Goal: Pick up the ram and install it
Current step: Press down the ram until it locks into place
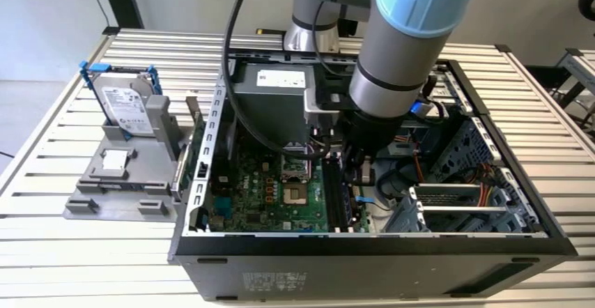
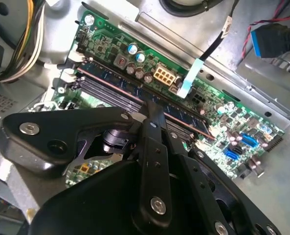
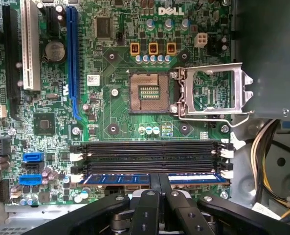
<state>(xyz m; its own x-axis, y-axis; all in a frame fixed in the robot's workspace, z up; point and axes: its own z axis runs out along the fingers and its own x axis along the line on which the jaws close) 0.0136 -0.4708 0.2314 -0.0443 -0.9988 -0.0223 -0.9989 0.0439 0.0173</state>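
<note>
Exterior view: you see the arm [image 1: 395, 64] reaching down into the open computer case [image 1: 372, 242], with the gripper [image 1: 356, 172] low over the black slots [image 1: 336, 196] on the motherboard [image 1: 269, 196].
Ram: in the first wrist view the ram [image 3: 154, 179] lies along the slot nearest the gripper, a blue strip running the length of the bank; in the second wrist view the same bluish stick [image 2: 184, 117] stands edge-on in that outermost slot.
Gripper: in the first wrist view the two fingers [image 3: 148, 205] stand close together at the ram's middle, pinching its upper edge, so you can record it as grasping the ram.
Slots: the three remaining black slots [image 3: 149, 152] beside the ram hold no stick, with white latches at both ends.
Processor socket: its metal frame [image 3: 213, 93] stands flipped open beside the bare socket [image 3: 149, 92].
Outside the case: on the exterior view's left a grey stand [image 1: 125, 175] on the slatted table [image 1: 56, 252] carries a silver drive [image 1: 125, 102] in a blue bracket.
</note>
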